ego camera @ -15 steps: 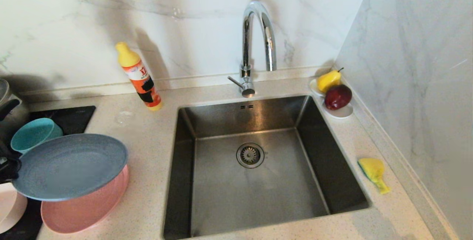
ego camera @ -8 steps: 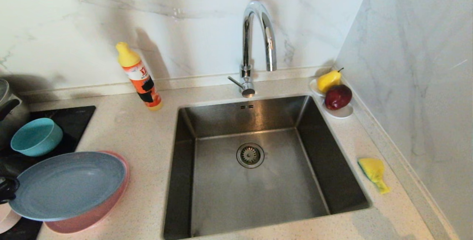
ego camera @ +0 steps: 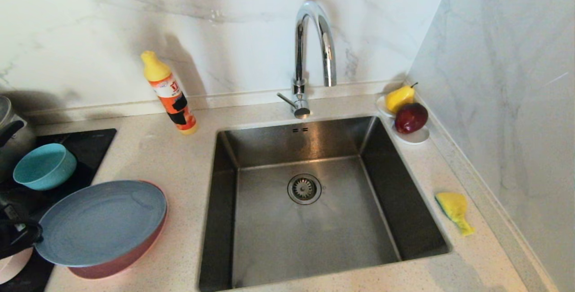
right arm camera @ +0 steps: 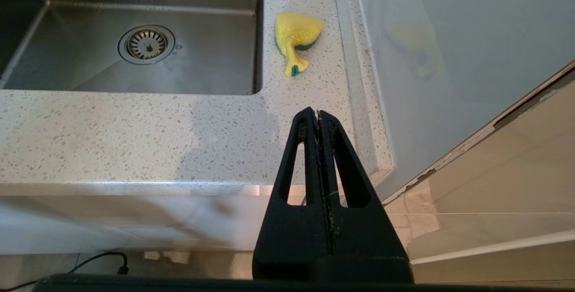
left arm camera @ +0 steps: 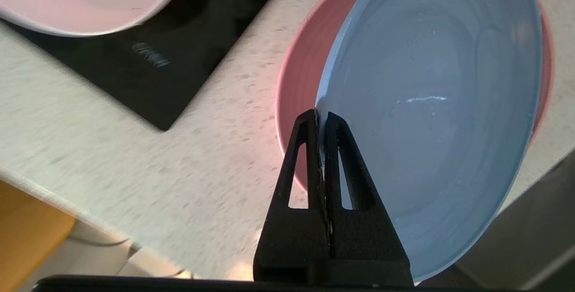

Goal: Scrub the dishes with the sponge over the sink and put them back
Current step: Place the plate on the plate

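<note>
Grey-blue plate pinched at rim by left gripper, lying in salmon-pink plate beside sink. Sponge untouched on counter (right gripper closed, empty, parked). Scrubbing judged pending.

Sink: sat in the counter, drain at its middle, tap behind it.
Sponge: lay on the counter right of the sink.
Plates: left of the sink, upper plate stacked on the lower plate.
Bowl: behind the plates, on the cooktop.
Bottle: behind, left of the tap.
</note>
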Robot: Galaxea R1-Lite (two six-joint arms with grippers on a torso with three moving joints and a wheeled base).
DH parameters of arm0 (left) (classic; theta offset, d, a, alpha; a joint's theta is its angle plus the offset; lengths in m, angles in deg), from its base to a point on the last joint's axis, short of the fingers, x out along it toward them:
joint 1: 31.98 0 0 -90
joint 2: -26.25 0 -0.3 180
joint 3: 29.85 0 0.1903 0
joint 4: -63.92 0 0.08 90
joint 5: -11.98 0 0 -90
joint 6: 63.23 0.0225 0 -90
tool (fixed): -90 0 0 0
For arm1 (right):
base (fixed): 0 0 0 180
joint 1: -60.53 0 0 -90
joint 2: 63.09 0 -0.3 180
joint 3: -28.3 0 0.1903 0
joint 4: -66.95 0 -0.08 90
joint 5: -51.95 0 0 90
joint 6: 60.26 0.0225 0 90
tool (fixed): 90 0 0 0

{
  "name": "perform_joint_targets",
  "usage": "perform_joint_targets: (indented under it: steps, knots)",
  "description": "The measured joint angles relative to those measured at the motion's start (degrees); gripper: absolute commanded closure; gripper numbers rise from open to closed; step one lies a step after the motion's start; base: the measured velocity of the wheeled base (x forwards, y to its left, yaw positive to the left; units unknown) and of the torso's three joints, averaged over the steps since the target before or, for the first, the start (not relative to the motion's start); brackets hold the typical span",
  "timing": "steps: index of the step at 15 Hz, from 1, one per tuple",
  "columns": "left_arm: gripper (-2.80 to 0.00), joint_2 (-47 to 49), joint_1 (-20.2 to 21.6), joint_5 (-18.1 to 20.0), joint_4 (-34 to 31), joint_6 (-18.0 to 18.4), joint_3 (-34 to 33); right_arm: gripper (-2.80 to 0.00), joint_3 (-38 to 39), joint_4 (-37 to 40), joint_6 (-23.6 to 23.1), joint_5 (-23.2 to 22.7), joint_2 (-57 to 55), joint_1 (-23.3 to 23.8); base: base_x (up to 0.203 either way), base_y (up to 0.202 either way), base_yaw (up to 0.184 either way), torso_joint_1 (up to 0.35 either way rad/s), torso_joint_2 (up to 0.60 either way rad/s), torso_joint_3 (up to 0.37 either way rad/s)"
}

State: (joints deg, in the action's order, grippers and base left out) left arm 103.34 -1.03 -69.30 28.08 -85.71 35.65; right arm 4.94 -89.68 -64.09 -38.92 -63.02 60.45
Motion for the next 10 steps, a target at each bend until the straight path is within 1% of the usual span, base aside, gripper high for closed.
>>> perform_joint_targets:
  steps: [3, 5, 8, 9, 10]
  knots:
    - [0.00, 1.4, 0.8, 2.5, 3.9, 1.3, -2.6, 0.00, 0.0, 0.0, 0.0, 0.0, 0.0, 0.0, 0.000, 0.000, 0.000, 0.000, 0.00, 0.000]
    - [0.00, 2.1, 1.5, 2.8, 4.2, 1.6, -3.3, 0.00, 0.0, 0.0, 0.0, 0.0, 0.0, 0.0, 0.000, 0.000, 0.000, 0.000, 0.00, 0.000]
    - [0.00, 2.8, 2.0, 3.2, 5.2, 3.0, -4.8, 0.00, 0.0, 0.0, 0.0, 0.0, 0.0, 0.0, 0.000, 0.000, 0.000, 0.000, 0.00, 0.000]
    - [-1.18, 3.1, 2.1, 3.4, 6.4, 3.4, -5.6, 0.00, 0.0, 0.0, 0.0, 0.0, 0.0, 0.0, 0.000, 0.000, 0.000, 0.000, 0.00, 0.000]
    - [-2.80, 3.5, 2.2, 3.5, 8.0, 3.7, -6.5, 0.00, 0.0, 0.0, 0.0, 0.0, 0.0, 0.0, 0.000, 0.000, 0.000, 0.000, 0.00, 0.000]
